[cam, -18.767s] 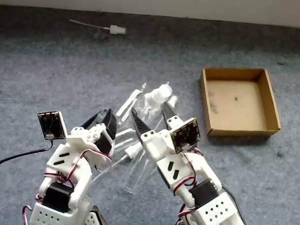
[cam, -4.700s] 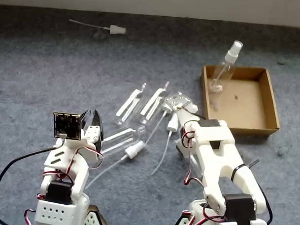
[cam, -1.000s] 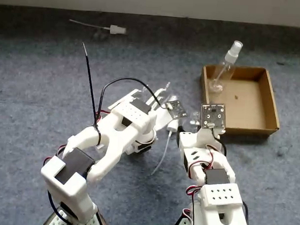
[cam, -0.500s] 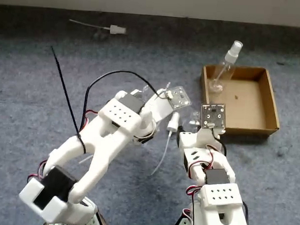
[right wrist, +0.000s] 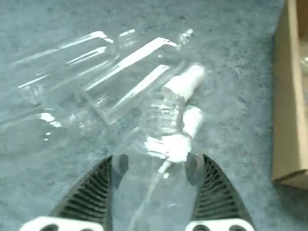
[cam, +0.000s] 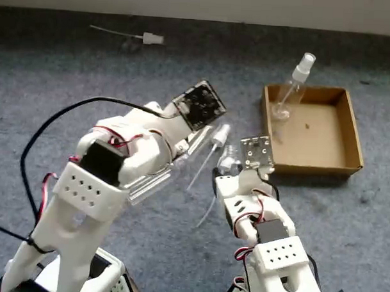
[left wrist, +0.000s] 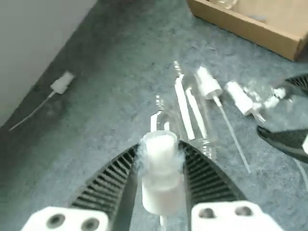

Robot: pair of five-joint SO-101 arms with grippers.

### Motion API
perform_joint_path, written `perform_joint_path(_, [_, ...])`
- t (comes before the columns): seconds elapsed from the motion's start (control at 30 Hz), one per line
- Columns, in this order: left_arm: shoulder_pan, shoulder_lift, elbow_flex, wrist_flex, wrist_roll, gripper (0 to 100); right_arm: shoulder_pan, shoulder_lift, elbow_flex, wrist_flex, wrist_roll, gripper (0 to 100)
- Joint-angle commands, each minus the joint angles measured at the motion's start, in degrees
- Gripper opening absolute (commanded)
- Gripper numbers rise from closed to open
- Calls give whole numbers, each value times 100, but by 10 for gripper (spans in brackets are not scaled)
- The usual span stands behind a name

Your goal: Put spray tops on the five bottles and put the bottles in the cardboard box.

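Note:
My left gripper (left wrist: 160,147) is shut on a white spray top (left wrist: 159,185), held above the carpet. My right gripper (right wrist: 158,163) is shut on a clear open-necked bottle (right wrist: 156,144); in the high view that bottle (cam: 229,162) sits just left of the cardboard box (cam: 349,135). One capped bottle (cam: 291,88) leans in the box's far left corner. Clear bottles (left wrist: 192,113) lie on the carpet between the arms, with two loose spray tops (left wrist: 208,84) (left wrist: 239,96) beside them. Another spray top (cam: 151,37) lies far back left.
Grey carpet covers the floor, with a pale wall (left wrist: 33,43) along the far edge. The raised left arm (cam: 117,162) hangs over part of the bottle pile. A spray top's thin tube (cam: 201,164) trails across the carpet between the arms.
The left arm has risen from the bottle pile and swung up with the spray top in its gripper. The right arm has shifted slightly left, still holding its bottle.

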Motion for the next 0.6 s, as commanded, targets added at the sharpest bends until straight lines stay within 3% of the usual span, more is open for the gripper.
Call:
perform_joint_path(0.0, [-919, -716, -163, 0, 905, 5, -884, -127, -101, -303, 9, 45])
perform_joint_path(0.17, [-1525, -980, -189, -9, 2567, 8, -1341, -92, -48, -1587, 0, 42])
perform_joint_path(0.4, [-1640, -1402, -189, -519, 3437, 8, -1367, -119, -57, -1727, -18, 41])
perform_joint_path(0.57, [-1613, -2070, -163, -1495, 3930, 5, -1367, -119, 215, -2607, 0, 41])
